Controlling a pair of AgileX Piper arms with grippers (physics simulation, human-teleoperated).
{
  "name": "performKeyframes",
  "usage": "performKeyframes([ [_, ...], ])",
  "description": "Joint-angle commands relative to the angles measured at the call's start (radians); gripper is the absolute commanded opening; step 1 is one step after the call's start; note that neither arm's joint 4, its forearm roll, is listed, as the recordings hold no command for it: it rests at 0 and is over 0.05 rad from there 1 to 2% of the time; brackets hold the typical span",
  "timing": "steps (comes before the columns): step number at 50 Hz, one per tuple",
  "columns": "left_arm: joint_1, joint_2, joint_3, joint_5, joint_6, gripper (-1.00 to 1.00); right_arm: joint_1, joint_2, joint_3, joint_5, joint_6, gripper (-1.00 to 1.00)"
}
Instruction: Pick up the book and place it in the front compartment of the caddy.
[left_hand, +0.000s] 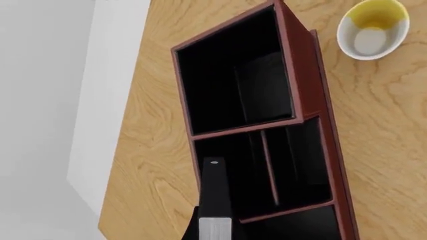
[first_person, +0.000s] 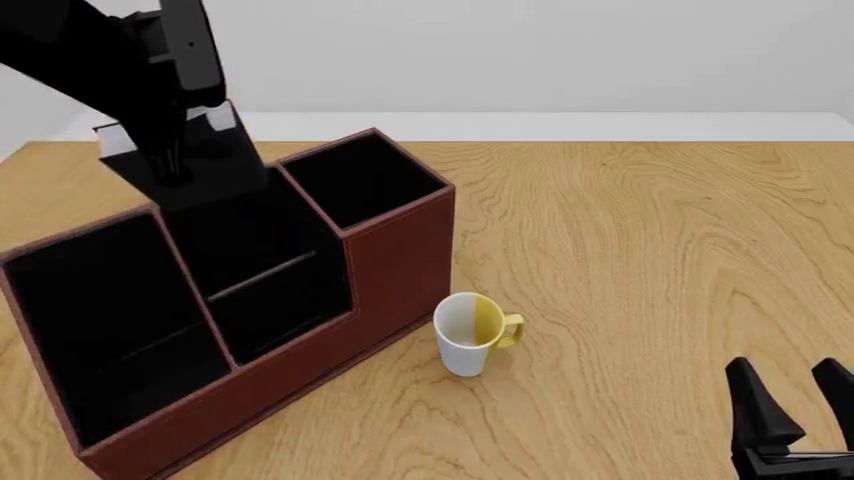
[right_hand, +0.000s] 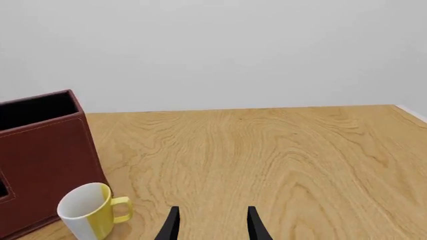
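Observation:
The maroon caddy (first_person: 380, 265) with a black interior stands on the left of the table, split into several compartments. My left gripper (first_person: 170, 160) is shut on the black book (first_person: 214, 165) and holds it tilted over the caddy's middle section, its lower edge about level with the rim. White page edges show at the book's top. In the left wrist view the book (left_hand: 215, 192) is seen edge-on over the middle compartment of the caddy (left_hand: 303, 75). My right gripper (first_person: 797, 405) is open and empty, low at the near right, and also shows in the right wrist view (right_hand: 213, 225).
A white-and-yellow mug (first_person: 470, 335) stands on the wooden table just in front of the caddy's right wall; it also shows in the left wrist view (left_hand: 372, 27) and the right wrist view (right_hand: 90, 210). A thin partition (left_hand: 269, 165) splits the middle compartment.

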Motion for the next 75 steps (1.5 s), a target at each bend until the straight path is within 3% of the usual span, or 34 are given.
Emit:
performKeyframes([
  [1,0.0,0.023,-0.039,0.0,0.022,-1.0,-0.001,0.003,0.0,-0.003,0.0,1.0],
  [5,-0.039,0.03,-0.046,0.0,-0.022,-1.0,-0.001,0.006,0.0,-0.005,-0.001,1.0],
  [19,-0.06,0.056,-0.062,0.0,-0.05,-1.0,-0.002,0.008,0.0,-0.006,0.001,1.0],
  [21,-0.032,0.058,-0.039,0.0,-0.018,-1.0,-0.002,0.007,0.001,-0.006,0.001,1.0],
  [25,-0.042,0.062,-0.057,0.0,-0.047,-1.0,-0.003,0.008,0.0,-0.007,0.001,1.0],
  [27,-0.007,0.061,-0.042,0.0,0.0,-1.0,-0.002,0.012,0.0,-0.01,0.001,1.0],
  [29,-0.019,0.06,-0.042,0.0,-0.028,-1.0,-0.003,0.013,0.0,-0.011,0.0,1.0],
  [43,0.014,0.059,-0.011,0.0,0.004,-1.0,-0.003,0.012,0.0,-0.011,-0.003,1.0],
  [75,-0.016,0.118,-0.021,-0.001,-0.027,-1.0,-0.007,0.014,0.0,-0.012,0.001,1.0],
])
